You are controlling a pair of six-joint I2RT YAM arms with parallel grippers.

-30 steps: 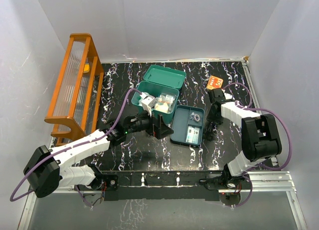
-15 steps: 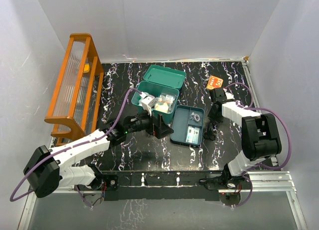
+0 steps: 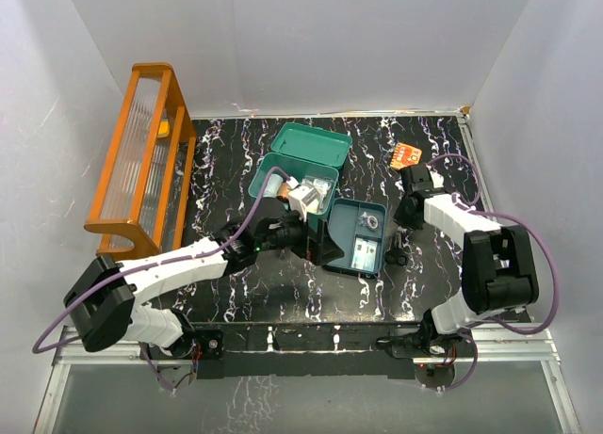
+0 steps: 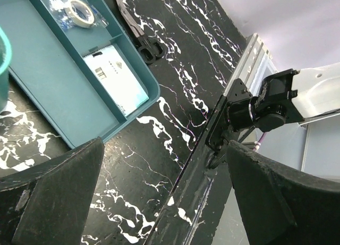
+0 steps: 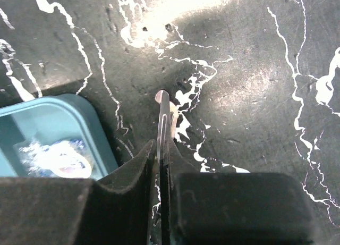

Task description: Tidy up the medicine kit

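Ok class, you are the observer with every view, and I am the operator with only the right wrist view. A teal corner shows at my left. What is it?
Observer: It is the kit's tray, lying on the table beside the open box.
Operator: Is anything in the tray?
Observer: A roll of tape lies in one compartment and a white packet in the next.
Operator: Where is the other arm?
Observer: The left tool is open and empty, at the tray's left edge.
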